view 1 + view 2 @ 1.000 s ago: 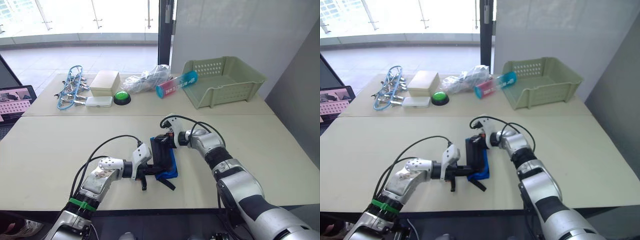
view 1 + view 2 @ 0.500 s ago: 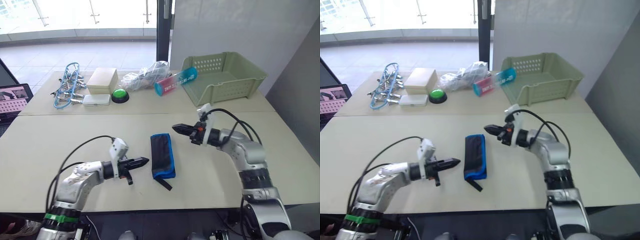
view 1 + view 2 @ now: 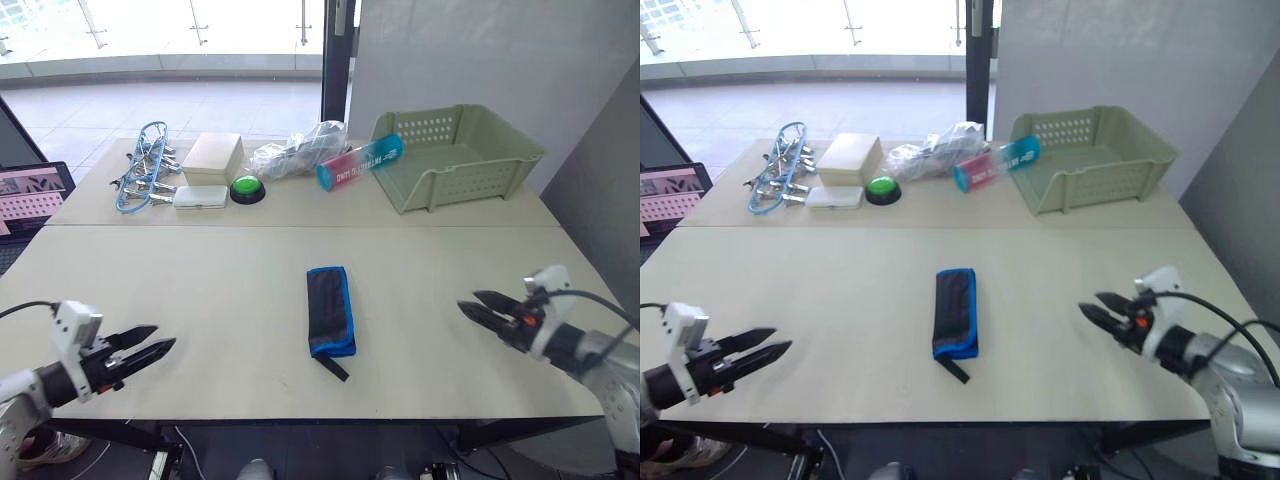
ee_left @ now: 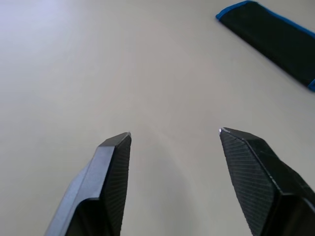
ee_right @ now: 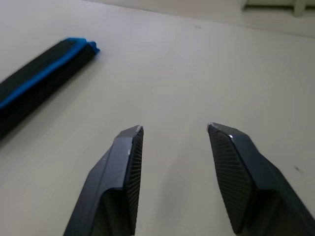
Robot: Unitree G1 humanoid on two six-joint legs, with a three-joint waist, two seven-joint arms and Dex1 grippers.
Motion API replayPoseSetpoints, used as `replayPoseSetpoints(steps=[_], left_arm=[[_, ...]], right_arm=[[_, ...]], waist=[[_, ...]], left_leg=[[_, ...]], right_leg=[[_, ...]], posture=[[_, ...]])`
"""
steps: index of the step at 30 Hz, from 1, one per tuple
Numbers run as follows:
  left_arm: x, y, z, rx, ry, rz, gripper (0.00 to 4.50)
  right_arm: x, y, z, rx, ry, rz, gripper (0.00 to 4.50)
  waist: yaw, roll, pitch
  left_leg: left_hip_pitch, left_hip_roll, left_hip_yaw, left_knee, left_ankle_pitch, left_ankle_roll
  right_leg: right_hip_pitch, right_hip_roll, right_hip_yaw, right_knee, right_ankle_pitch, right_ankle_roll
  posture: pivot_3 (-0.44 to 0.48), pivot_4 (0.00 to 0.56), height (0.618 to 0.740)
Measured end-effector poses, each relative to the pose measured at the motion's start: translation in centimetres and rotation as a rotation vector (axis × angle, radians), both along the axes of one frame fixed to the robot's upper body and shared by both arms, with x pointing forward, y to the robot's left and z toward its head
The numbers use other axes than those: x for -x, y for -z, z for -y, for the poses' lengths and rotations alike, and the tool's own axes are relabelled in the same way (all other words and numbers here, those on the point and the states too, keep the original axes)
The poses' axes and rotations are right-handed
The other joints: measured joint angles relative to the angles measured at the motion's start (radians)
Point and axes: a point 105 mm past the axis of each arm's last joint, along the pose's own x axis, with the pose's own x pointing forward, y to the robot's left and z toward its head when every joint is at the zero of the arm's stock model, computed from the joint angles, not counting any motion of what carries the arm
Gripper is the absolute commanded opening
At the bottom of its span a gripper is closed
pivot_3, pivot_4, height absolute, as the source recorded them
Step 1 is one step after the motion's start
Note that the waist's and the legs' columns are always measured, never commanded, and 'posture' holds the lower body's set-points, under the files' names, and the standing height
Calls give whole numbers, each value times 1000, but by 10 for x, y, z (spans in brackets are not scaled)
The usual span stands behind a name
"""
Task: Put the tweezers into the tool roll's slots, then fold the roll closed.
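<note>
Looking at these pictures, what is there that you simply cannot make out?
- Tweezers and slots: the tool roll lies folded shut on the table, so its inner face is hidden in both eye views.
- Roll in the left wrist view: cut off by the picture's edge.
- Heap of silver clips with blue wire: too small to count.
- Pink tube: lettering too small to read.

A pale table. Along its far side: blue-wired clips, a beige box, a white case, a green button, a plastic bag, a pink-and-teal tube, a green basket.
</note>
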Motion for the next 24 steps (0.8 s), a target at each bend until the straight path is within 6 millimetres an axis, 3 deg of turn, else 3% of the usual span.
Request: replayPoseSetpoints(steps=[1,3,9,24], left_arm=[[2,0,-4,-4,-10,2,4485],[4,2,-10,-8,-18,8,4500],[4,1,-21,10,-60,46,4500],[-4,-1,-27,-4,-137,78,4500]], right_arm=[[3,3,7,5,13,-6,3888],[7,5,19,24,33,4,4478],[16,13,54,52,111,7,4478],[18,13,56,66,106,-3,4478]], waist=[[0,0,0],[0,0,0],[-4,-1,1],[-3,-1,1]], left_leg=[[0,0,0,0,0,0],[1,0,0,0,0,0],[2,0,0,0,0,-1],[2,0,0,0,1,-1]], right_leg=[[0,0,0,0,0,0],[0,0,0,1,0,0],[1,0,0,1,0,0],[1,0,0,1,0,0]], posture=[[0,150,722],[0,150,722],[0,150,722],[0,150,722]])
